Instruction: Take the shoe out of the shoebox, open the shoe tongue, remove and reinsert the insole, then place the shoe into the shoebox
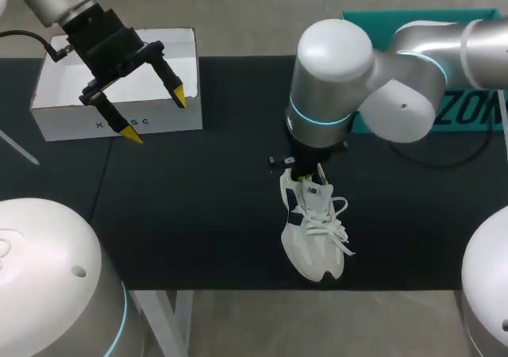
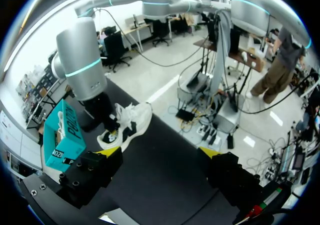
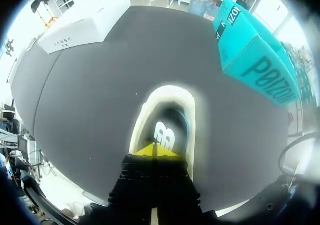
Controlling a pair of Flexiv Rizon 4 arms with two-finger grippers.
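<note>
A white sneaker (image 1: 313,234) with dark trim lies on the black mat (image 1: 198,206), toe toward the front edge. My right gripper (image 1: 304,166) comes down at its heel opening. In the right wrist view the yellow tips (image 3: 155,150) are pressed together at the near edge of the shoe's opening (image 3: 167,92), right over the logo-printed insole (image 3: 165,131). I cannot tell whether they pinch anything. The open white shoebox (image 1: 119,123) stands at the back left. My left gripper (image 1: 156,116) hangs open above its front wall, holding nothing. The left wrist view shows the sneaker (image 2: 131,121) ahead of that open gripper (image 2: 158,152).
A teal box (image 1: 468,111) sits at the back right behind my right arm, seen also in the right wrist view as the teal box (image 3: 255,50). The mat's front edge runs just past the shoe's toe. Bare mat lies between the shoebox and the shoe.
</note>
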